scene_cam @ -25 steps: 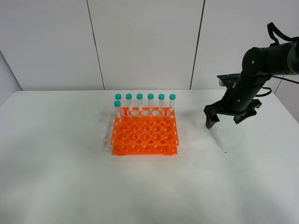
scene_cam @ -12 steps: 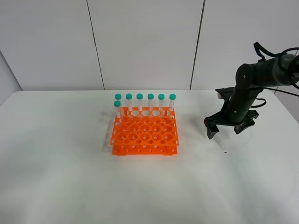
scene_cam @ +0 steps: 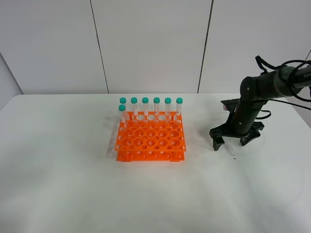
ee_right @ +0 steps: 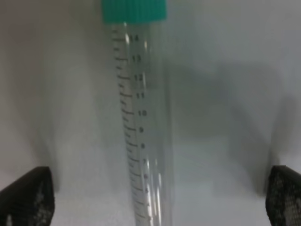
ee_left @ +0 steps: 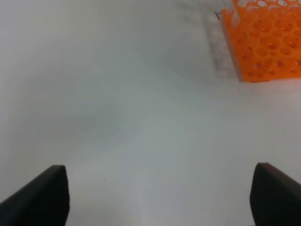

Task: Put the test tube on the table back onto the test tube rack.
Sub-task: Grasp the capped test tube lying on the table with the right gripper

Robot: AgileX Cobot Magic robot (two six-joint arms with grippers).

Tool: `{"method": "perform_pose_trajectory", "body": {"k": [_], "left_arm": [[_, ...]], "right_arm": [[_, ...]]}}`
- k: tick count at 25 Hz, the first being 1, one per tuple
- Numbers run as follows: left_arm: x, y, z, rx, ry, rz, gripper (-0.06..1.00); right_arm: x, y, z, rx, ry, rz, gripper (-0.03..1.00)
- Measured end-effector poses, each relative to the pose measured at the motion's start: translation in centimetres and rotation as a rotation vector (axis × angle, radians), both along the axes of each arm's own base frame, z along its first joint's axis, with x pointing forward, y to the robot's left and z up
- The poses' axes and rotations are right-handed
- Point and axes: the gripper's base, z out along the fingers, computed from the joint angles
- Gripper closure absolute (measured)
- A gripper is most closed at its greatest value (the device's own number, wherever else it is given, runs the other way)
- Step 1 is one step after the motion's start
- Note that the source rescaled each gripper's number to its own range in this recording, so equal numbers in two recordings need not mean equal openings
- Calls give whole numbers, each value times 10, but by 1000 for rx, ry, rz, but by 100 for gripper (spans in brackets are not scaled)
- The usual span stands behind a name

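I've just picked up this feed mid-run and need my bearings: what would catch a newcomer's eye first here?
The bright orange test tube rack stands mid-table, with seven teal-capped tubes upright along its far side. To its right, the right gripper hangs low, jaws open on either side of a lone test tube lying flat on the white table.

Seven teal-capped clear tubes are recorded standing upright, six in a back row and a seventh tube just in front of the leftmost; behind, pale wall panels are divided by dark seams.
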Motion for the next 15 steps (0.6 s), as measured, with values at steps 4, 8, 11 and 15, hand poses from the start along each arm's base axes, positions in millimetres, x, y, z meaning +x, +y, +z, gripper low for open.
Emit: {"method": "perform_pose_trajectory", "body": {"k": [4, 8, 11, 15], "left_arm": [[0, 0, 0, 0, 0, 0, -6], [0, 0, 0, 0, 0, 0, -6], [0, 0, 0, 0, 0, 0, -6], [0, 0, 0, 0, 0, 0, -6]], "right_arm": [[0, 0, -1, 2, 0, -2, -3], [0, 0, -1, 1, 2, -1, 1], [0, 0, -1, 1, 7, -2, 10], [-2, 0, -1, 1, 20, -2, 40]]}}
